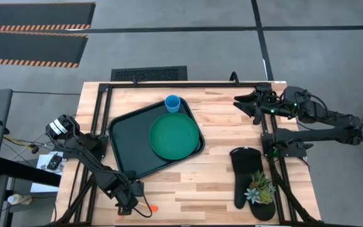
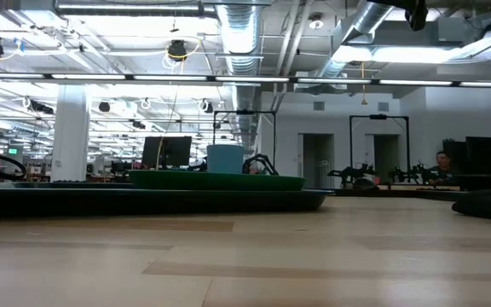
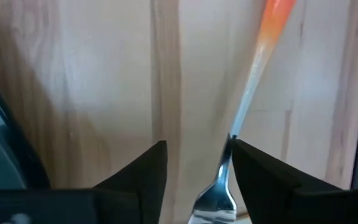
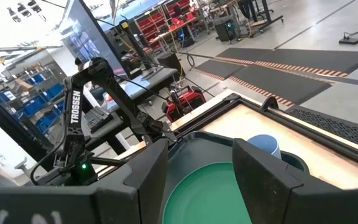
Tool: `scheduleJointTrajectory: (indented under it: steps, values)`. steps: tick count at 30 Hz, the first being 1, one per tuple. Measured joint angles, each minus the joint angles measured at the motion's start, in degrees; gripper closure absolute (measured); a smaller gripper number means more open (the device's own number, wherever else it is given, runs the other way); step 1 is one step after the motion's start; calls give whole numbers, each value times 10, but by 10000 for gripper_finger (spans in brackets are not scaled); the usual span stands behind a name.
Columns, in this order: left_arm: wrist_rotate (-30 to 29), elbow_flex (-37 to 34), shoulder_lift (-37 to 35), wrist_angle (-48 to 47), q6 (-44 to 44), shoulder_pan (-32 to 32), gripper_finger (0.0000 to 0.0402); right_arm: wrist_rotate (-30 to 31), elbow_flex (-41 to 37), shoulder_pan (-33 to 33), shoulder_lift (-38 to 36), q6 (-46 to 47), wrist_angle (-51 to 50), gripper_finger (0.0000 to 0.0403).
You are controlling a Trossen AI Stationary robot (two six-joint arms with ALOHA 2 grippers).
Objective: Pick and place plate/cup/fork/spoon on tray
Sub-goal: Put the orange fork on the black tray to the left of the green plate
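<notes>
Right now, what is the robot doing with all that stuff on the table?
It is putting dishes on the dark tray. The green plate and the blue cup already sit on it. The left end effector is down at the table's near edge, its fingers either side of the orange-handled fork, which lies on the wood. The right end effector waits open, raised over the far right side. Only part of what is likely the spoon shows. An oven mitt and a small plant lie on the right.

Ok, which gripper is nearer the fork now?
Left. The left gripper straddles the fork at the table's near edge; the right gripper waits across the table beyond the tray.
</notes>
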Motion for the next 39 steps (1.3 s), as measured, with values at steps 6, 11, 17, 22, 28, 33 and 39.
scheduleJointTrajectory:
  steps: [6, 11, 17, 22, 28, 33, 39]
  values:
    - [0, -10, -2, 4, -2, 0, 283, 0, 0, 0, 0, 0, 0, 198]
    - [-5, -10, -2, 10, -3, 1, 313, 0, 0, 0, 0, -3, 0, 198]
    - [-8, -10, -2, 20, -4, 1, 338, 0, 0, 0, 0, -5, 0, 198]
    - [-39, 0, -1, 22, 15, 8, 317, 0, 0, 0, 0, -5, 0, 198]
    - [-56, 16, -1, 26, 33, 9, 240, 0, 0, 0, 0, -5, 0, 198]
    - [-33, 17, 10, 24, 7, -1, 176, 0, 0, 0, 0, -5, 0, 198]
    - [-15, 21, 45, 16, 14, -18, 165, 0, 0, 1, 0, -4, 0, 198]
